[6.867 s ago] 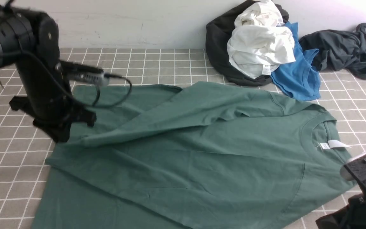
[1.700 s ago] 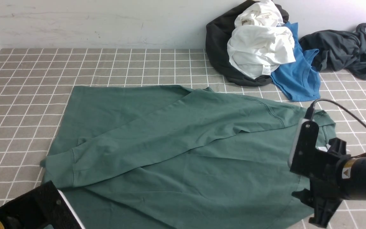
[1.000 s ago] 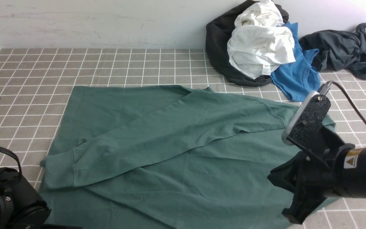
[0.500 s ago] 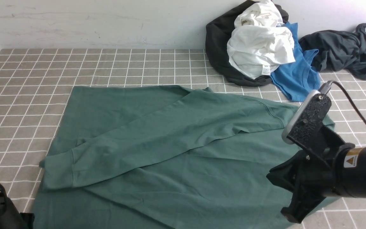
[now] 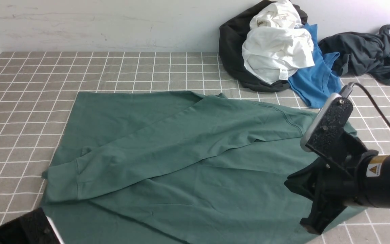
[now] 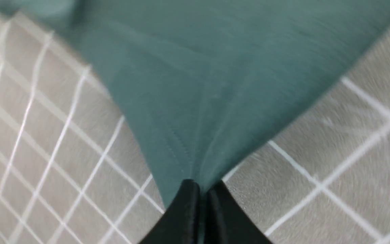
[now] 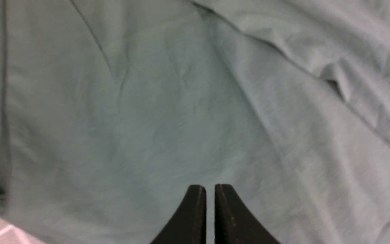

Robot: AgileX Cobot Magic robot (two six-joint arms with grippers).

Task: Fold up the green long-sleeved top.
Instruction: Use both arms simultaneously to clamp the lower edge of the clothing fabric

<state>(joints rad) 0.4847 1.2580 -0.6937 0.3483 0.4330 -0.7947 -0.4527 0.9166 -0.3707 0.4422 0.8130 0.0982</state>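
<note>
On the checked table (image 5: 29, 84), the green long-sleeved top (image 5: 188, 162) lies spread out in the middle with one sleeve across its body, the right gripper (image 7: 210, 187) hangs over its 4 o'clock edge, pressed together and holding nothing, and the left gripper (image 6: 203, 184) pinches its 7 o'clock corner.

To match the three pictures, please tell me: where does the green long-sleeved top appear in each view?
Front view: the green long-sleeved top lies spread across the middle.
Left wrist view: one corner of the top, pinched by the left fingers.
Right wrist view: the top fills nearly everything.
Shared landmark: the checked table cover.
</note>
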